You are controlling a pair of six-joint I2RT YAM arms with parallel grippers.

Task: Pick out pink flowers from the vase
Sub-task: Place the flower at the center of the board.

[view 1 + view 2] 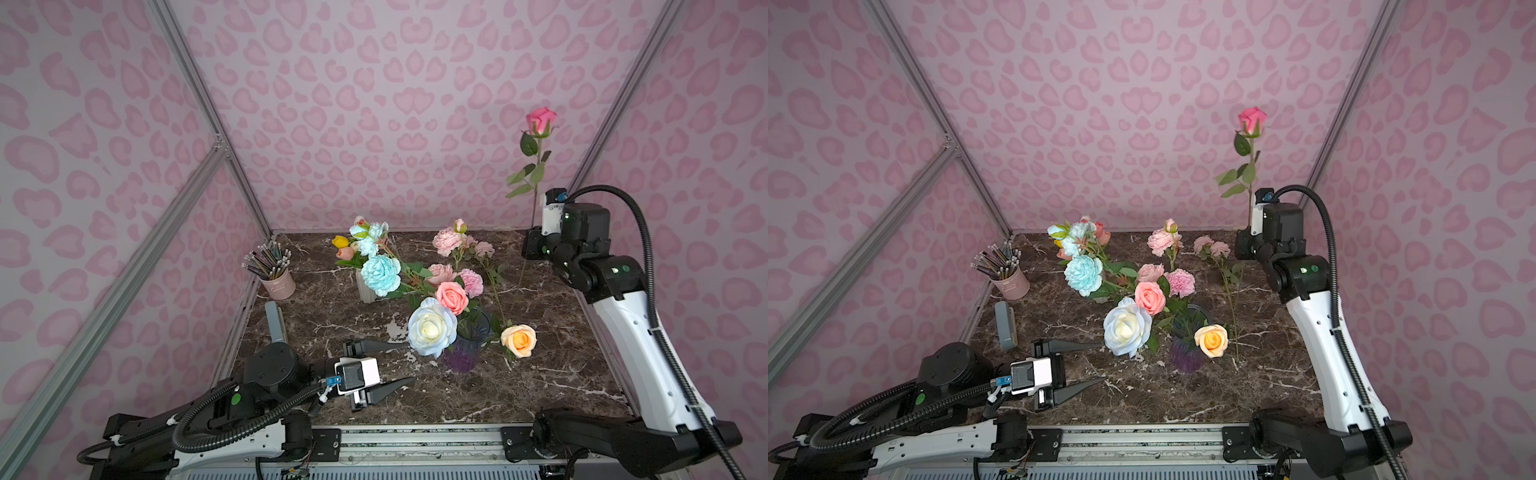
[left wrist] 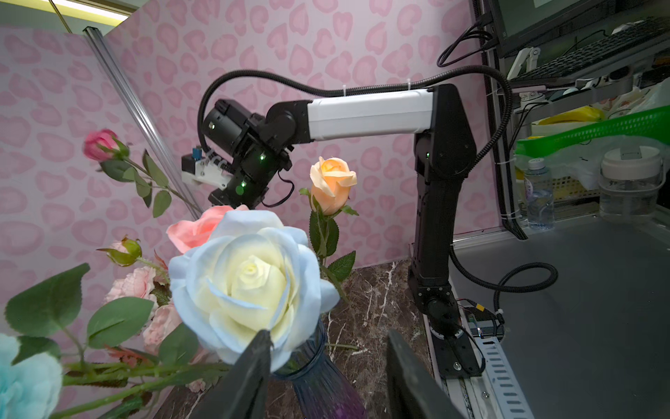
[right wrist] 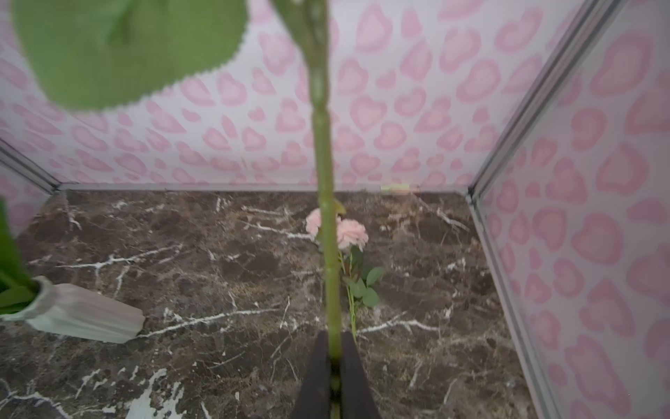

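Top views first: the right hand is clamped on the stem of the magenta rose, which is already out of the purple vase. The stem stands near upright, bloom high above the hand, tail poking out below it toward the counter. The left hand sits spread apart and empty, pointing at the vase, so I'd say it's nearer the salmon-pink rose and carnation still in there.

Left wrist: a big white-blue rose sits right in front of that hand and, from this low angle, hides most of the salmon one.

Right wrist: you get the actual pinch, fingers tight on the stem, which the top views hide. A pale pink pair lies on the counter ahead of and below the hand, stems pointing back at it. Guess the drop goes beside those, so the stem has to tip flat.
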